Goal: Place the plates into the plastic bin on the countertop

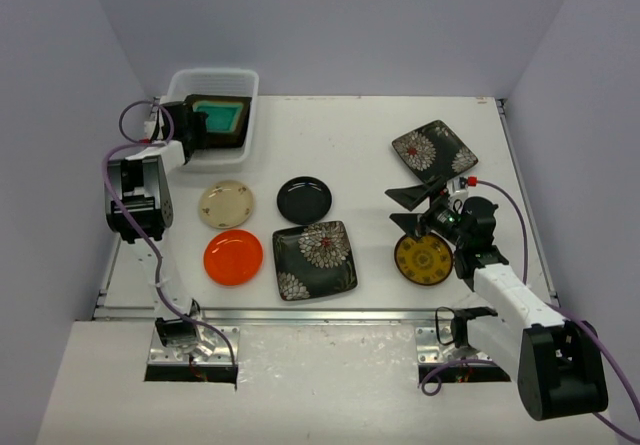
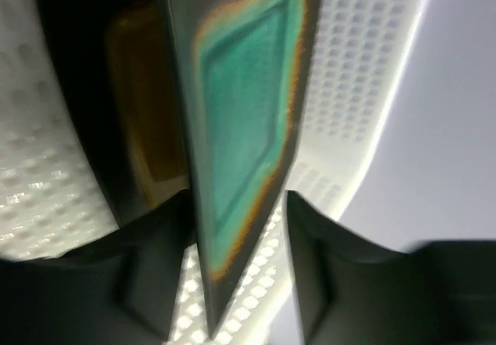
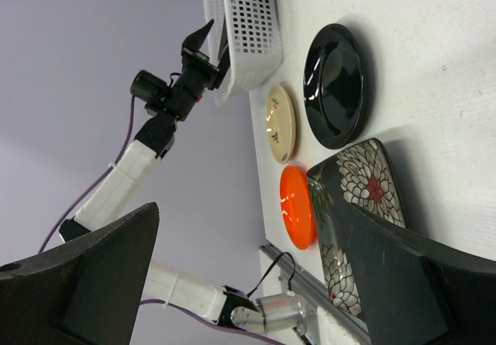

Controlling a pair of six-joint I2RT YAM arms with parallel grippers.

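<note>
My left gripper (image 1: pixel 188 131) is at the left side of the plastic bin (image 1: pixel 250 85) and is opening around the teal-centred square plate (image 1: pixel 218 117), which is tilted on edge inside the bin. In the left wrist view that plate (image 2: pixel 248 105) stands between my fingers (image 2: pixel 236 267), with the amber-centred plate (image 2: pixel 143 120) behind it against the bin's wall (image 2: pixel 356 89). On the countertop (image 1: pixel 370 125) lie the cream (image 1: pixel 226 204), black (image 1: pixel 304 199), orange (image 1: pixel 233 257) and yellow-patterned (image 1: pixel 424 259) round plates and two floral square plates (image 1: pixel 314 259) (image 1: pixel 433 152). My right gripper (image 1: pixel 412 208) is open and empty, between the far floral plate and the yellow one.
The right wrist view, between its fingers (image 3: pixel 256 275), shows the black plate (image 3: pixel 335 85), cream plate (image 3: pixel 280 124), orange plate (image 3: pixel 297 207), near floral plate (image 3: pixel 360 205) and the bin (image 3: pixel 248 23). A metal rail (image 1: pixel 330 315) runs along the front edge. Walls close in on both sides.
</note>
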